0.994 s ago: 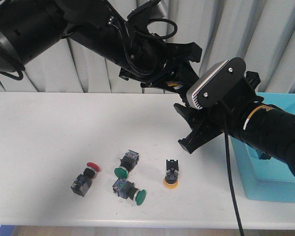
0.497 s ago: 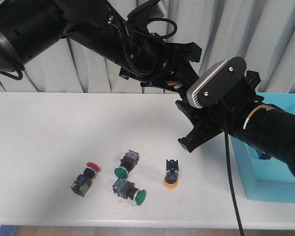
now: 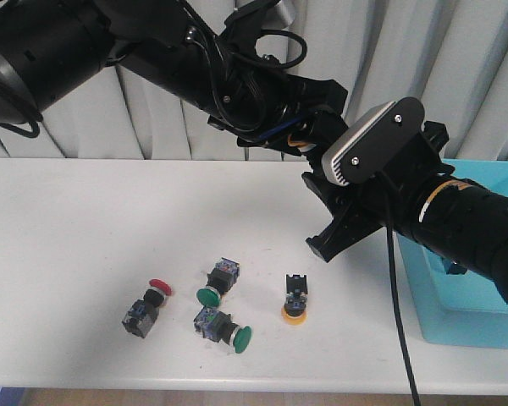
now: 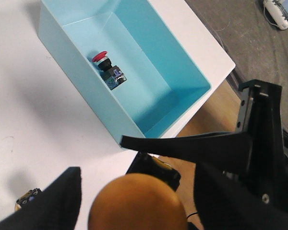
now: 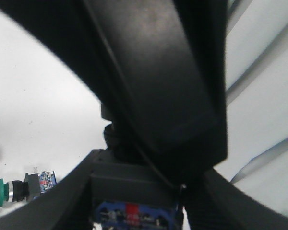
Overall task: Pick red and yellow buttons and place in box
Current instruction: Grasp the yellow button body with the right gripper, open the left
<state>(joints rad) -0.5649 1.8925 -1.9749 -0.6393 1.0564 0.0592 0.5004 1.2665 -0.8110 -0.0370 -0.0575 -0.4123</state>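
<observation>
Yellow button [image 4: 138,202] gripped inside right pincer [image 4: 134,211].

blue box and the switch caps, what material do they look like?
Box: looks like moulded plastic, uniform turquoise, smooth semi-matte walls with soft sheen. Yellow cap in the right gripper and red cap in the box: likely plastic too, opaque solid colour, smooth rounded domes. Can't confirm beyond looks.
</observation>
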